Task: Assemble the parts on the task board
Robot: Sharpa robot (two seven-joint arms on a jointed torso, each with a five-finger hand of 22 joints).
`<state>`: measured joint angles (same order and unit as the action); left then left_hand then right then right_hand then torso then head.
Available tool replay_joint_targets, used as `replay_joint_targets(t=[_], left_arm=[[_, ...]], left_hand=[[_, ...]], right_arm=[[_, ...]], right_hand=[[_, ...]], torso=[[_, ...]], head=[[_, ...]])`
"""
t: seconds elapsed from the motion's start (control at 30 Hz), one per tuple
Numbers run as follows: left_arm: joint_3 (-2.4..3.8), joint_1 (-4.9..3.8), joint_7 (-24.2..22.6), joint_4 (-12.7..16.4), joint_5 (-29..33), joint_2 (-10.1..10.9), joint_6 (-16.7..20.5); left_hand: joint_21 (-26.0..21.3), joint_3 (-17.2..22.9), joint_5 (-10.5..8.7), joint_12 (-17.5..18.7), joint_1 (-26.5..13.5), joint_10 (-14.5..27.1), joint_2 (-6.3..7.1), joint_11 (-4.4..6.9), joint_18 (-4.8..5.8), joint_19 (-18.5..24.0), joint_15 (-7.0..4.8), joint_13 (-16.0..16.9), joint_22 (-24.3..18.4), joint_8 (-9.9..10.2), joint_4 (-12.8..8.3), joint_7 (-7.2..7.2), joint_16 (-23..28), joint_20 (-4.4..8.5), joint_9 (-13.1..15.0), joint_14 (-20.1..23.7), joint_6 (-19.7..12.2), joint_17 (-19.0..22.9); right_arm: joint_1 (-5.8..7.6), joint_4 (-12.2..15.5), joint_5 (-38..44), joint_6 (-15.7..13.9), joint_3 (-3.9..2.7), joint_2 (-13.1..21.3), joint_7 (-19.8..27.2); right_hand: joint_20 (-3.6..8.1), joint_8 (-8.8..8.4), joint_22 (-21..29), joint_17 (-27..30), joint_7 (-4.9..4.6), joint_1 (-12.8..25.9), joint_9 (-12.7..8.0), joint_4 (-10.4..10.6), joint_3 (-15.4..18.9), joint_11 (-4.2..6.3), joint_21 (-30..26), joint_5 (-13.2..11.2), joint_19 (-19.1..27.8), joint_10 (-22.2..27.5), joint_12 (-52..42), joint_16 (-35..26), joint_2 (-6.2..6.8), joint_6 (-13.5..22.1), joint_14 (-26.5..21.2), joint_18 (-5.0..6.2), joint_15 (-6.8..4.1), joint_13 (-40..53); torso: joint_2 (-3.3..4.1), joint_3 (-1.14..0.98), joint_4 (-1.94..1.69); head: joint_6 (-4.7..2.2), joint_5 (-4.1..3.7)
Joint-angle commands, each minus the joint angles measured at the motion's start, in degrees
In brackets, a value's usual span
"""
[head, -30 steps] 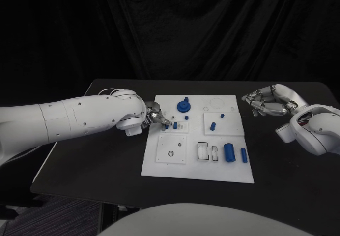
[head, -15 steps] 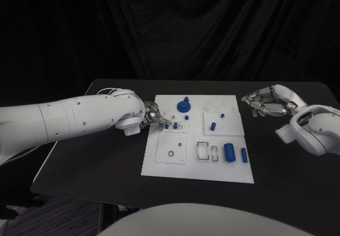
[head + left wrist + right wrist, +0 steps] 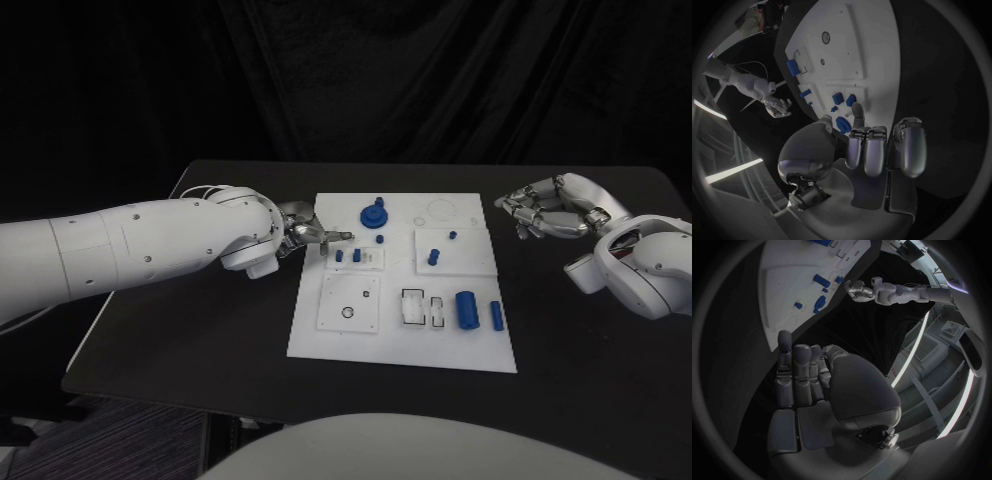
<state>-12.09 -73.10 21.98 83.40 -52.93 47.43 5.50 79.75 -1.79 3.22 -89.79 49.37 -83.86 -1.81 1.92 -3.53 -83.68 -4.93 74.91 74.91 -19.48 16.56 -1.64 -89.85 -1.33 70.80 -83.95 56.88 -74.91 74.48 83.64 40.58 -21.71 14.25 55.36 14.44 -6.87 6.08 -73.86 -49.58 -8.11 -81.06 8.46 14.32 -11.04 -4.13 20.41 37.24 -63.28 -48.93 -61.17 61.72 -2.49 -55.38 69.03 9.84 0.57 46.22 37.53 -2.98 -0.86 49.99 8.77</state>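
On task board: about 7 blue parts; left hand, right hand fingers apart, empty.

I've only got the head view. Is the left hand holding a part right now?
Observer: No. In the left wrist view the left hand has one finger straight, the others curled, and nothing in them.
Operator: And the right hand, anything in its palm?
Observer: Nothing. The right wrist view shows the right hand with its fingers stretched out and its palm bare.
Operator: Is the left hand touching the board?
Observer: The left wrist view shows one fingertip at the edge of the board, beside the small blue parts. I cannot tell whether it makes contact.
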Motion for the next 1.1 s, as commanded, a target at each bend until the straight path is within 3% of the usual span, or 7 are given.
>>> replay_joint_targets(t=[0.03, 0.27, 0.37, 0.53, 0.67, 0.77, 1.1], left_arm=[[0.03, -0.05, -11.7, 1.4, 0.0, 1.7, 10.6], [0.03, -0.22, -26.0, 3.6, 0.4, 6.0, 19.9], [0.02, -0.24, -35.4, 3.6, 3.3, 7.2, 21.6], [0.01, -0.19, -46.5, 3.0, 8.8, 8.0, 21.7], [0.00, 0.04, -52.4, 2.1, 15.8, 8.0, 17.9], [0.00, 1.24, -59.2, 1.4, 20.9, 8.1, 16.3], [0.00, 4.17, -71.3, 1.5, 31.9, 8.8, 10.3]], left_hand=[[0.3, -1.5, -0.45, -0.2, -0.2, -6.1, -0.73, 0.53, 0.68, -0.7, -0.36, 15.1, 8.6, -0.9, 0.2, 0.12, -0.2, 0.15, 1.0, -6.1, -0.5, -15.1], [-4.0, -6.5, 0.16, -0.2, -0.4, -6.1, -4.99, 0.05, -0.35, 2.2, 0.17, 15.1, 6.4, -1.3, 0.0, -0.27, -0.2, -0.21, 2.1, -6.1, -2.3, -15.1], [-11.0, -4.7, 11.34, 6.0, 10.0, -1.5, -5.90, -0.34, -1.77, 7.0, 0.67, 10.6, 2.8, -0.2, -1.8, -0.55, 6.2, -0.78, 1.2, -2.2, -3.5, -8.8], [-20.2, -4.3, 15.76, 12.6, 19.8, 3.9, -5.48, -1.73, -3.26, 13.6, 2.14, 5.8, -1.1, 1.6, -0.1, -1.87, 12.5, -2.13, -0.3, 2.8, -6.2, -3.0], [-41.4, -4.7, 17.74, 35.5, 22.9, 25.2, -5.71, -4.51, -5.57, 30.9, 5.28, -8.9, -10.2, 4.2, 0.0, -4.16, 36.8, -4.08, -3.0, 25.2, -9.2, 17.0], [-55.6, -3.6, 19.44, 56.1, 27.4, 48.6, -6.57, -13.39, -0.72, 53.1, 14.73, -21.2, -14.5, 9.9, 0.0, -6.11, 54.9, -8.61, -10.3, 51.8, -14.5, 27.0], [-77.5, -4.0, 23.86, 78.4, 30.1, 63.1, -6.23, -7.19, -2.69, 74.7, 10.27, -55.3, -47.6, 15.8, 0.1, -5.19, 84.7, -6.41, -40.6, 75.5, -20.8, 65.0]], right_arm=[[0.63, 0.6, 1.8, -1.6, -0.05, 0.3, -1.5], [3.85, 2.0, 10.3, 2.4, -0.06, 0.0, -8.6], [5.48, 2.3, 16.0, 5.9, -0.06, -0.6, -13.2], [6.71, 2.8, 25.0, 9.5, -0.06, -1.5, -17.1], [6.78, 2.7, 29.7, 10.3, -0.06, -2.6, -17.4], [6.33, 2.6, 33.5, 10.1, -0.06, -3.4, -17.7], [4.15, 1.8, 39.9, 8.7, -0.07, -5.1, -17.9]], right_hand=[[0.07, -0.01, -0.2, -0.2, -0.32, 0.3, 0.0, 0.3, -0.2, -0.04, -0.4, -0.2, -0.3, 0.8, 0.9, 0.0, 0.65, -0.2, -0.2, 0.46, 0.05, -1.1], [-0.19, -0.27, -0.7, -0.3, -0.54, 2.4, -0.1, 1.9, 0.6, -0.46, -0.8, -7.0, -1.0, 3.7, 7.1, 0.6, 2.18, 0.5, 0.7, 0.47, 0.30, -5.9], [-0.26, -0.53, -1.0, 0.1, -0.83, 1.4, -0.1, 1.0, 0.7, -0.80, -0.9, -7.9, -1.4, 4.9, 10.1, 0.4, 3.31, 1.1, 0.9, 0.47, 0.43, -8.1], [-0.43, -0.64, -1.6, 0.5, -1.31, -1.1, -0.2, -1.2, 0.4, -1.27, -0.9, -8.3, -1.9, 6.2, 14.2, 0.5, 4.74, 2.5, 1.2, 0.45, 0.76, -11.5], [-0.19, -0.13, -2.5, -2.2, -1.31, -4.0, 0.0, -3.9, -0.5, -1.16, -0.1, -9.5, -2.8, 6.0, 16.8, 3.1, 5.45, 3.1, 3.4, 0.53, 0.51, -14.2], [-0.02, 0.03, -2.7, -4.1, -1.33, -5.6, -0.1, -5.7, -4.3, -1.16, 1.3, -17.5, -3.3, 5.5, 18.3, 5.1, 5.94, 3.8, 4.6, 0.39, 0.38, -16.0], [-0.86, -0.58, -2.7, -1.0, -1.42, -4.1, -0.6, -7.4, -8.1, -3.06, 2.8, -20.1, -1.4, 12.3, 22.1, 3.9, 8.85, 7.0, 1.5, 0.03, 1.99, -18.8]], torso=[[0.01, -0.01, -0.03], [0.04, 0.03, 0.01], [0.04, 0.05, 0.07], [0.10, 0.14, -0.08], [0.14, 0.17, -0.13], [0.31, 0.38, -0.33], [0.89, 1.86, -1.45]], head=[[0.01, -0.10], [0.01, 0.15], [0.01, 0.50], [0.01, 0.41], [0.01, 0.26], [0.01, -0.60], [0.01, -3.98]])
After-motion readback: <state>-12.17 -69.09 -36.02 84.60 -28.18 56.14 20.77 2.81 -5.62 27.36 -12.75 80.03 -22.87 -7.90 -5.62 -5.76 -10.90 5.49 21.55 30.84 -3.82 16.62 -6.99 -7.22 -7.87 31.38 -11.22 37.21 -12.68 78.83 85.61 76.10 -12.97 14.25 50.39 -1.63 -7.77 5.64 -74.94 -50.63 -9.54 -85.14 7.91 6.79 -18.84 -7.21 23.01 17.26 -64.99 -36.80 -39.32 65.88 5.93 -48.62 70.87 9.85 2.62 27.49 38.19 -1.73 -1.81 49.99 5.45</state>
